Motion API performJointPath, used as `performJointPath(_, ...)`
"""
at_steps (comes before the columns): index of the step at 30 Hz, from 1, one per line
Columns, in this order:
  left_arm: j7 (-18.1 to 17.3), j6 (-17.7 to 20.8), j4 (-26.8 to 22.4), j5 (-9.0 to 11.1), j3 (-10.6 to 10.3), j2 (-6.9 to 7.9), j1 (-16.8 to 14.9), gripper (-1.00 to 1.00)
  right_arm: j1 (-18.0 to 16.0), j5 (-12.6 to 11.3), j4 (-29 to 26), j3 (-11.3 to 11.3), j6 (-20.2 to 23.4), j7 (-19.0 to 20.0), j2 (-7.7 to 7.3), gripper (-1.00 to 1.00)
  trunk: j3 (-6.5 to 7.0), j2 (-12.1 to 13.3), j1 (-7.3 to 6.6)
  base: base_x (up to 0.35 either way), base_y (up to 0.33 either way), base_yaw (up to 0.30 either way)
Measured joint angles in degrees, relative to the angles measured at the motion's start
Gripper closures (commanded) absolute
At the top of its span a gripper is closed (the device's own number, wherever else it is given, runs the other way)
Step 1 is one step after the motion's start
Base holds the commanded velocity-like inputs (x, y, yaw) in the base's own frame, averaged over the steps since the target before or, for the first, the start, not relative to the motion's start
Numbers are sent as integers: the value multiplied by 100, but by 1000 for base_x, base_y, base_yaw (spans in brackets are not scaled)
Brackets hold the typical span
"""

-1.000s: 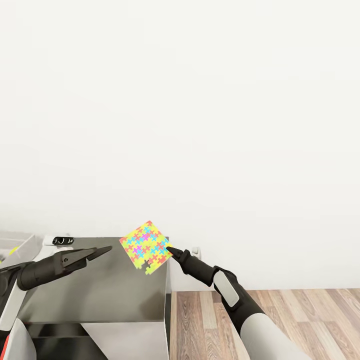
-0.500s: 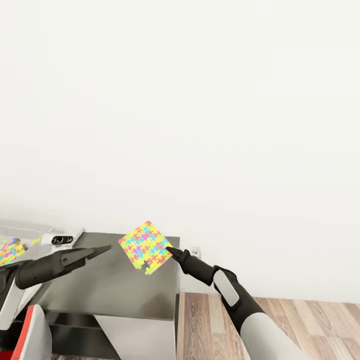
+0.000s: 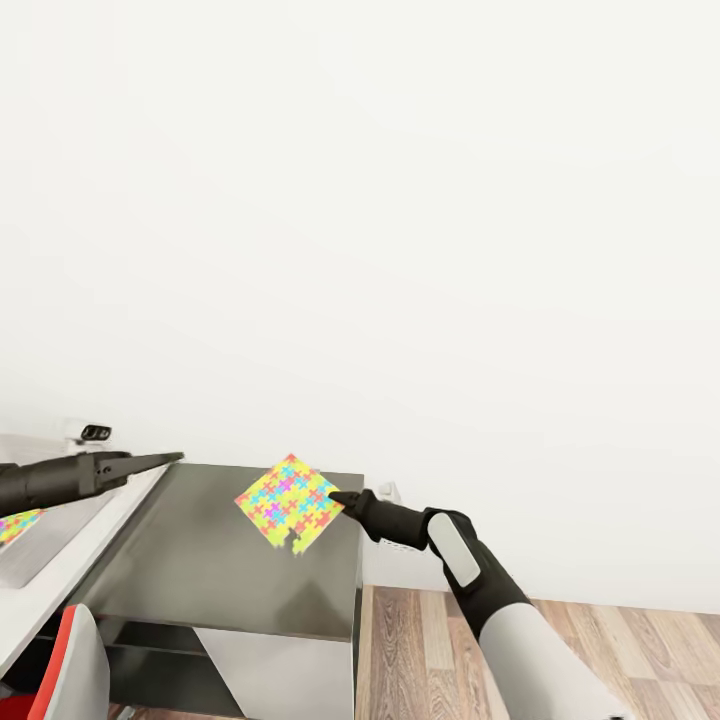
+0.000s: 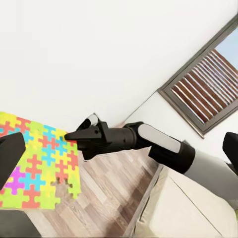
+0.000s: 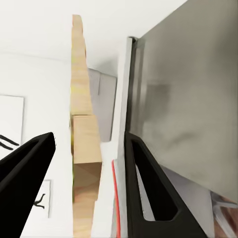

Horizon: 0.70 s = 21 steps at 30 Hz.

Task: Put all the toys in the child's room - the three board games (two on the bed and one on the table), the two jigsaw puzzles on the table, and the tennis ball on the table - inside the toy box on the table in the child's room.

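White wall fills the bkgd; below it a dark grey worktop (image 3: 230, 560) w/ wood floor beside. Right pincer (image 3: 340, 498) is clamped on one corner of a jigsaw puzzle (image 3: 290, 503), holding it tilted in the air over the worktop, prob. for carrying toward the toy box. Left pincer (image 3: 165, 459) hangs empty, tips apart, clear of the sheet. Second puzzle (image 3: 18, 524) lies at far left inside the toy box.

Red-edged chair (image 3: 70, 665) – slatted window (image 4: 208, 84) beyond.
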Motion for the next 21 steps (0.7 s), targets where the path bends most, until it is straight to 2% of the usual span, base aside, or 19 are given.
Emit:
performJointPath(2, 0, 0, 29, -53, -28, 45, -77, -100, -60, -8, -2, 0, 32, -3, 0, 100, 0, 0, 0, 0, 0, 0)
performJointPath(8, 0, 0, 199, -385, -55, 243, -391, -100, -130, -21, -8, -8, 43, 1, 0, 100, 0, 0, 0, 0, 0, 0)
performJointPath(16, 0, 0, 701, -474, -58, 496, -683, -100, -197, -54, -530, -14, 75, -52, -1, 100, 0, 0, 0, 0, 0, 0)
performJointPath(19, 0, 0, 742, -563, -59, 530, -702, -100, -195, -34, -655, -10, 102, -61, -1, 100, 0, 0, 0, 0, 0, 0)
performJointPath(21, 1, 0, 756, -731, -55, 547, -721, -100, -194, -33, -706, -8, 115, -65, -1, 100, 0, 0, 0, 0, 0, 0)
